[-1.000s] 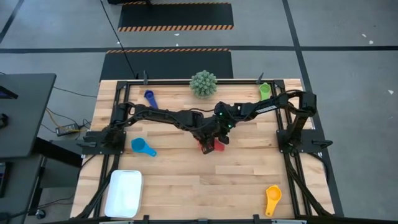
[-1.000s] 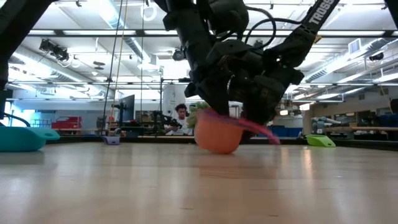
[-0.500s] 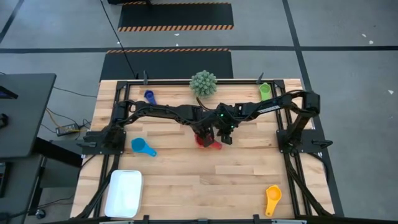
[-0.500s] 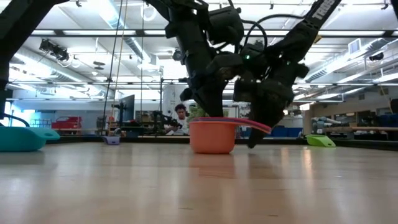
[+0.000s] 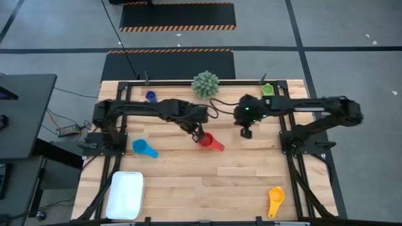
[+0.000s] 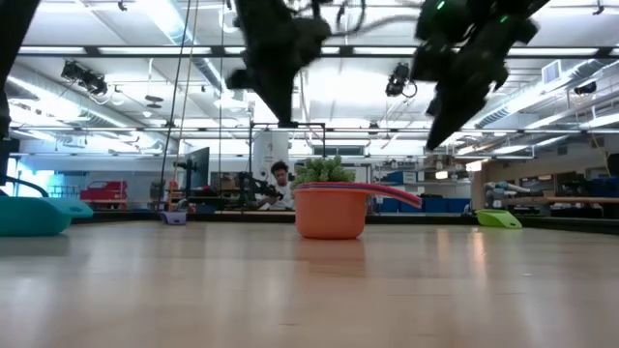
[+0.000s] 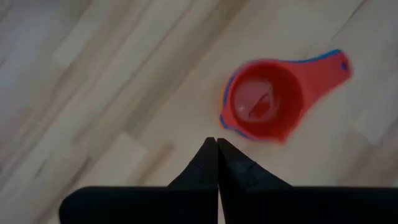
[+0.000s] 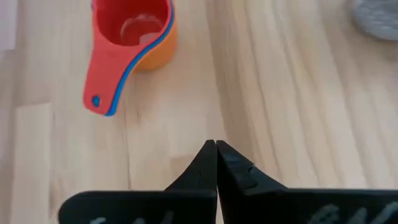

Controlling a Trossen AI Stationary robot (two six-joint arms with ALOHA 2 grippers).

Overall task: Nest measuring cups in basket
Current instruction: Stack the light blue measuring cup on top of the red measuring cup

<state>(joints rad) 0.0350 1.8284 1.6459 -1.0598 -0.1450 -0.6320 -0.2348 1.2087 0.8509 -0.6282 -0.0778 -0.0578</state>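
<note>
Two grippers aloft, fingers pressed together, nothing held.
Left gripper [image 5: 195,130] hangs just beside the red cup stack [image 5: 207,140], nearer than right gripper [image 5: 246,130]; handle points away from the basket [image 5: 125,195].

From where I stand, no lettering, label, brand or number can be read anywhere: not on the red plastic measuring cup [image 5: 208,141], the white rectangular plastic basket [image 5: 124,194], or the pale wooden plank table [image 5: 188,182]. Signs in the room behind are too small to read.
</note>
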